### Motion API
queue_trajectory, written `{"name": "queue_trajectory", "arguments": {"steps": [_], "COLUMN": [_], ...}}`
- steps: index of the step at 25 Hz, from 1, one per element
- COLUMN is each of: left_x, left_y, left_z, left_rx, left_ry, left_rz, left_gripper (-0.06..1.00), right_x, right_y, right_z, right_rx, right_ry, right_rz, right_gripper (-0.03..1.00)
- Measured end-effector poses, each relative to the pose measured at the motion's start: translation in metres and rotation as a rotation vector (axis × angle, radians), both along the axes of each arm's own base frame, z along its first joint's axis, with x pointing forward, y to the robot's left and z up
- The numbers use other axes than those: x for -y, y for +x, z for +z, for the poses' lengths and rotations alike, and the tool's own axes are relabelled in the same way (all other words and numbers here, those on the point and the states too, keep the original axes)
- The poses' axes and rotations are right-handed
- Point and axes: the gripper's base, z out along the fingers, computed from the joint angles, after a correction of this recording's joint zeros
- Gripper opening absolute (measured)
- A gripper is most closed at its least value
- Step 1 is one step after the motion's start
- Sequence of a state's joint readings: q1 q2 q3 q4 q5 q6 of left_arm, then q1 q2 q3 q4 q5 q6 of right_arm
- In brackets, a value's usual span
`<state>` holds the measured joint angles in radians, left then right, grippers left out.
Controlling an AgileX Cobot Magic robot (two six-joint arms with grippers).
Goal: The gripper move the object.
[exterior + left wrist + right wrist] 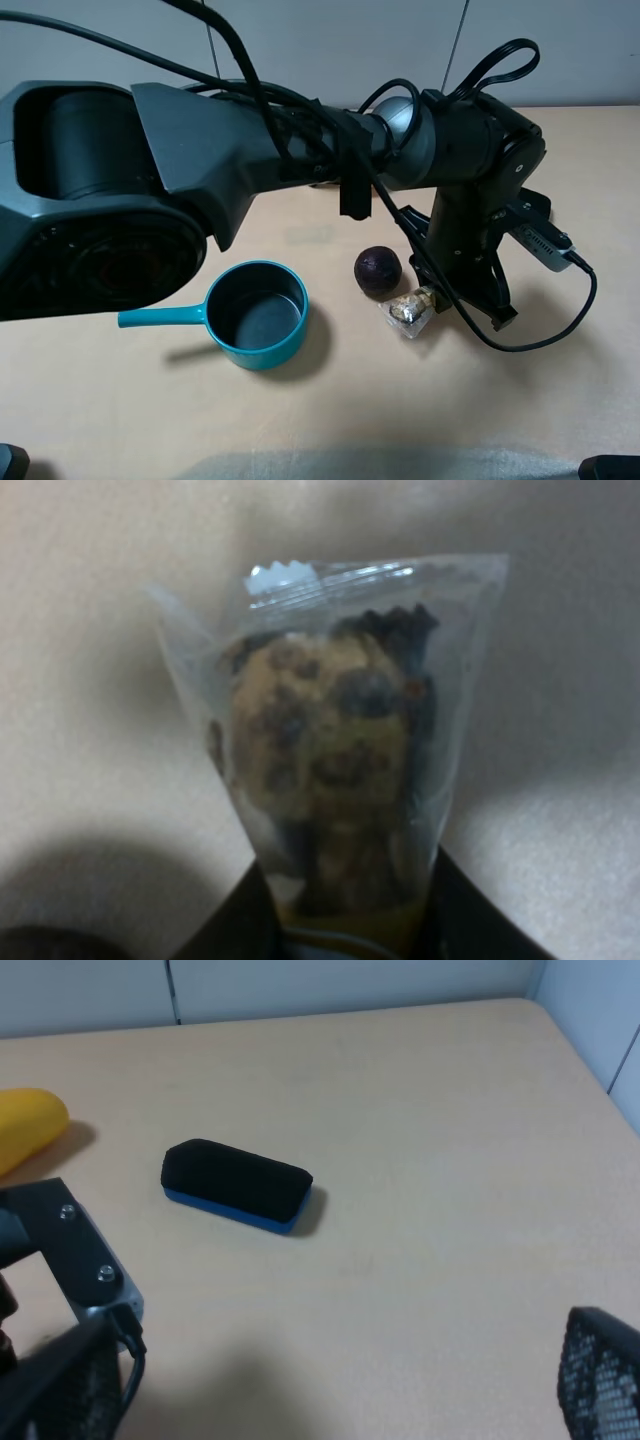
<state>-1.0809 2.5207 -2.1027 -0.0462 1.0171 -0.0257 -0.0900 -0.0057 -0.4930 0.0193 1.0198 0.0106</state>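
The object, a clear crinkly packet of mottled brown and tan food, lies just right of a dark purple round fruit. My left gripper [428, 298] reaches across to the right of the exterior view and is shut on one end of the packet. In the left wrist view the packet [335, 750] fills the frame, pinched between the dark fingers [232, 932] of the gripper [345, 938]. I cannot tell whether the packet touches the table. My right gripper [330, 1400] is open and empty, its fingers wide apart.
A dark purple round fruit [378, 270] sits beside the packet. A teal saucepan [258, 315] stands to the left, its handle pointing left. In the right wrist view there are a black eraser with a blue base [237, 1185] and a yellow mango [25, 1125].
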Motion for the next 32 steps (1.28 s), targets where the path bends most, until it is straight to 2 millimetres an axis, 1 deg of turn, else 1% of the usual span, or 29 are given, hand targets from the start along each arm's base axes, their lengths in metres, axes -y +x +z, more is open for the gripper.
{"name": "queue_trajectory", "arguments": {"steps": [3, 5, 11, 23, 26, 32], "left_x": [0.0001, 0.0, -0.0002, -0.0014, -0.0014, -0.0015], "left_y": [0.0, 0.0, -0.0001, -0.0008, -0.0008, -0.0009], "left_z": [0.0, 0.0, 0.0, -0.0001, -0.0001, -0.0001], "left_rx": [0.0, 0.0, -0.001, -0.009, -0.009, -0.01], "left_ry": [-0.001, 0.0, 0.003, 0.015, 0.015, 0.017], "left_rz": [0.0, 0.0, 0.0, -0.001, -0.001, -0.002], "left_gripper": [0.23, 0.26, 0.45, 0.67, 0.69, 0.7], "right_x": [0.0, 0.0, 0.0, 0.0, 0.0, 0.0], "right_y": [0.0, 0.0, 0.0, 0.0, 0.0, 0.0], "right_z": [0.0, 0.0, 0.0, 0.0, 0.0, 0.0], "right_rx": [0.0, 0.0, 0.0, 0.0, 0.0, 0.0], "right_ry": [0.0, 0.0, 0.0, 0.0, 0.0, 0.0], "right_rz": [0.0, 0.0, 0.0, 0.0, 0.0, 0.0], "right_gripper": [0.66, 0.66, 0.66, 0.66, 0.66, 0.66]}}
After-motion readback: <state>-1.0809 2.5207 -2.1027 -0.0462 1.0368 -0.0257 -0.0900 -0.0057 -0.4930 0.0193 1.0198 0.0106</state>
